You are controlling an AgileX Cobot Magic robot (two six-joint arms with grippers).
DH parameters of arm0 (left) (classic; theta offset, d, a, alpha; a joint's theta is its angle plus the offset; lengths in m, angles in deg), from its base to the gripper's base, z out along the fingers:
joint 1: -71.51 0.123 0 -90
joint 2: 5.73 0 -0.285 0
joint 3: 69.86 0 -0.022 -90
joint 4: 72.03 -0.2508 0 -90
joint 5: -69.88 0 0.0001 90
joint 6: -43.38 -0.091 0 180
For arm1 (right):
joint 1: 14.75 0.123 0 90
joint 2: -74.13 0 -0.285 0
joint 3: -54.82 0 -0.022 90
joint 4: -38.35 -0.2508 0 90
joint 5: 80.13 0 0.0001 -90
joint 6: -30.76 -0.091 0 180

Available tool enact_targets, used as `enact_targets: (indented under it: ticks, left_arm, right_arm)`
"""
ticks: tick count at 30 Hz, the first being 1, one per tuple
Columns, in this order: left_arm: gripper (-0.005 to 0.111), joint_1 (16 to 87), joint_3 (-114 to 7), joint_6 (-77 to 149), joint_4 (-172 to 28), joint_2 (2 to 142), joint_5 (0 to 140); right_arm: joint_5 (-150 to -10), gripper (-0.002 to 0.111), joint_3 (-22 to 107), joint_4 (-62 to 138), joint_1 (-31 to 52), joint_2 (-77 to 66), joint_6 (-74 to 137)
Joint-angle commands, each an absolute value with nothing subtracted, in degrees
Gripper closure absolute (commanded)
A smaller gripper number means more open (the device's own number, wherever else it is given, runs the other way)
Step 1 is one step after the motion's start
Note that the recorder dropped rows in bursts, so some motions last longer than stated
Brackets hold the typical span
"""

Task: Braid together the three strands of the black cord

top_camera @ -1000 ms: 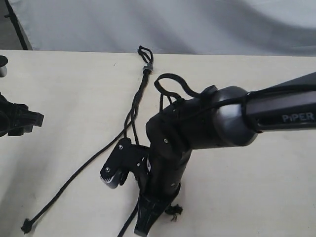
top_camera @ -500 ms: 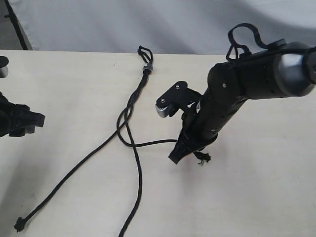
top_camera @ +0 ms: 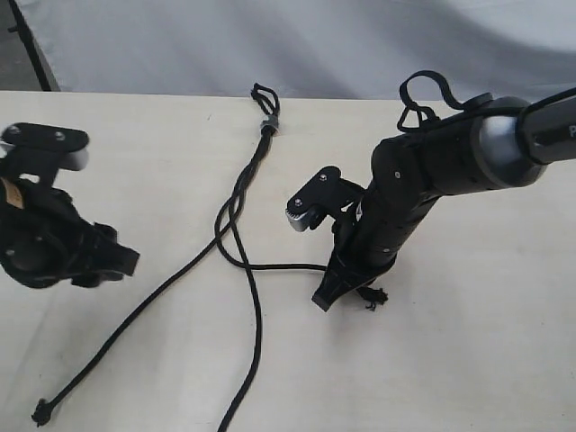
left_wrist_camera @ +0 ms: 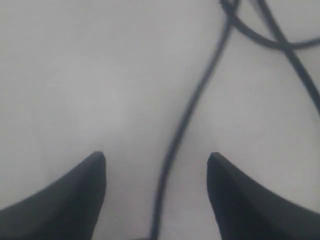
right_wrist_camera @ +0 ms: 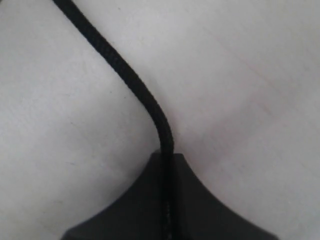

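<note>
At the far middle of the counter lies the head of the black cord, its small loop pointing away and the grey band just below it. From the band the cord runs toward the near side as a loose twist, then splits into the three strands, which cross one another just past the split.

The left strand slants off to the near left and ends in an end knot close to the counter's near edge. The middle strand curves down toward the near edge and leaves the view there. The right strand bends sharply rightward and runs flat into the right claw.

That right claw points down at the counter with its fingers pinched tight on the right strand; its own camera shows the woven strand entering the seam between the closed tips. A frayed knot lies just beside the tips on their right.

Over on the left, the left claw is spread wide and grips nothing. From its wrist camera, one strand shows on the counter between the two dark fingers, touching neither.
</note>
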State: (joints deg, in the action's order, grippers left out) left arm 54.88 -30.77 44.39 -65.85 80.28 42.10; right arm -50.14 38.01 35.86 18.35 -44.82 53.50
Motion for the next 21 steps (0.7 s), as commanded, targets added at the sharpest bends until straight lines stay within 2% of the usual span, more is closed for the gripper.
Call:
enact_targets:
  ticks: [1,9,14,21]
  left_arm:
    - [0.050,43.89,-30.42,40.74,-60.66,80.05,41.55]
    - [0.050,25.52,-30.42,42.08,-60.84,83.37,47.99]
    - [0.051,21.57,-30.42,42.08,-60.84,93.59,53.51]
    - [0.067,20.03,-30.42,42.08,-61.25,100.29,57.83]
  right_arm:
    - [-50.81,0.109,38.29,36.26,18.00,-44.86,53.47]
    - [-50.79,0.109,38.29,36.26,18.00,-44.86,53.12]
    - [-50.79,0.109,38.29,36.26,18.00,-44.86,53.01]
    - [-50.79,0.109,38.29,36.26,18.00,-44.86,53.01]
